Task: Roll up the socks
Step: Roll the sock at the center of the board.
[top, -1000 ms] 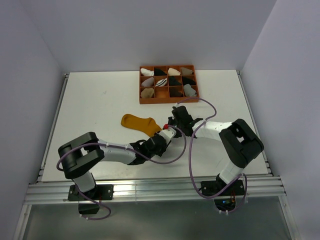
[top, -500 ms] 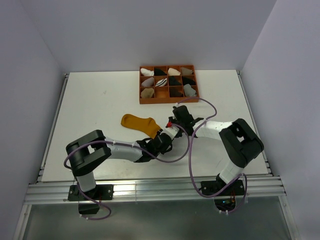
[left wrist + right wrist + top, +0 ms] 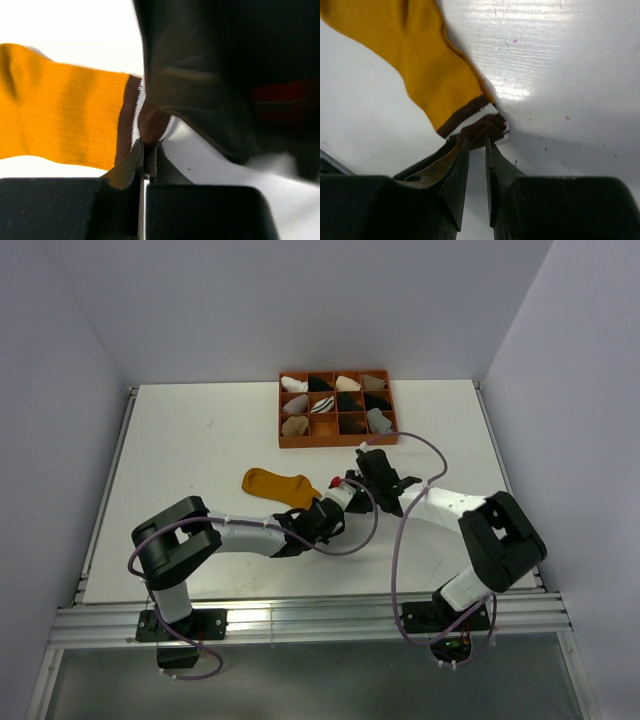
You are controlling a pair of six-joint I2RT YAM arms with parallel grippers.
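One of the socks, mustard-yellow (image 3: 272,483) with a brown and white striped cuff, lies flat on the white table in front of the tray. My left gripper (image 3: 325,505) is at its cuff end. The left wrist view shows that gripper (image 3: 148,145) shut, pinching the brown cuff (image 3: 150,122), the yellow leg (image 3: 65,117) stretching away to the left. My right gripper (image 3: 347,487) hangs close over the same cuff. In its wrist view the right gripper (image 3: 477,141) stands open by a narrow gap, the bunched cuff (image 3: 482,127) right at its fingertips. No other loose sock shows.
An orange compartment tray (image 3: 338,443) with small rolled sock bundles (image 3: 295,425) stands just beyond the grippers. Purple cables (image 3: 385,530) loop over the table between the two arms. The right arm's dark housing (image 3: 225,75) fills the upper right of the left wrist view.
My left gripper has shut on the cuff. The right jaws have parted and that arm's wrist and elbow have shifted right and back. The sock lies as before.
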